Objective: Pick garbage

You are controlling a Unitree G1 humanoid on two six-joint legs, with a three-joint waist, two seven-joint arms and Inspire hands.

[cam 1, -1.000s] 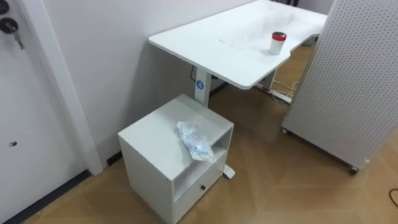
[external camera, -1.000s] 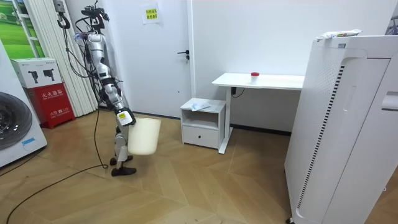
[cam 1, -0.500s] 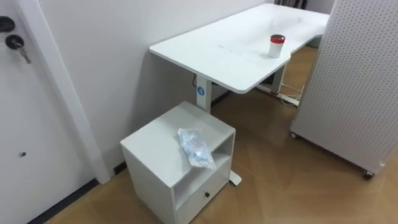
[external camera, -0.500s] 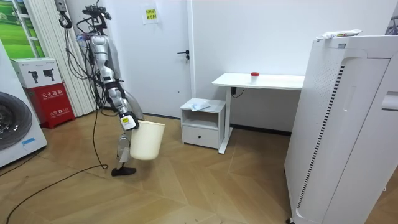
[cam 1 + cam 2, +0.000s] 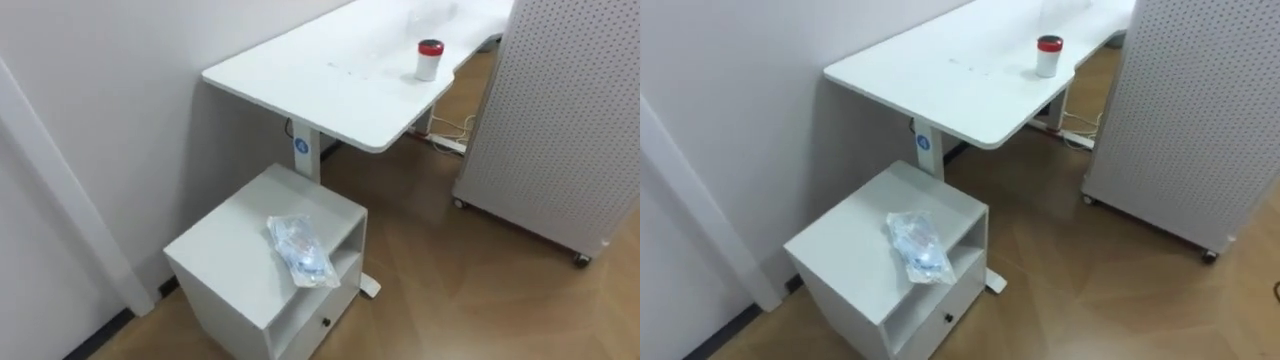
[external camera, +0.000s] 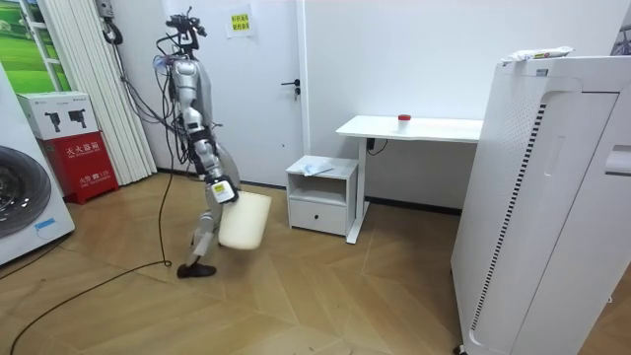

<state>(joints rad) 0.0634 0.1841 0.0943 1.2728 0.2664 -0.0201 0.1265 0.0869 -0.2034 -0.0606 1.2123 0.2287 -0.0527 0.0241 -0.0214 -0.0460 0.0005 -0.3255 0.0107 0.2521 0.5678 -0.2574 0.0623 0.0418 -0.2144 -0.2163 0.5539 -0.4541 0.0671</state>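
**Plastic bag waits on the cabinet top**

A crumpled clear plastic bag lies on the white cabinet, near its front edge, beside the desk that bears a red-capped can. The robot stands near the cabinet, right hand at a cream bin; whether its fingers grip, I cannot tell

In the room view the robot walks on toward the white cabinet. It now stands more upright and nearer to it than a second ago. The cream bin hanging at its side comes along toward the room view's right. The head camera shifts with the walk, so cabinet and tabletop sit differently in the eye views.
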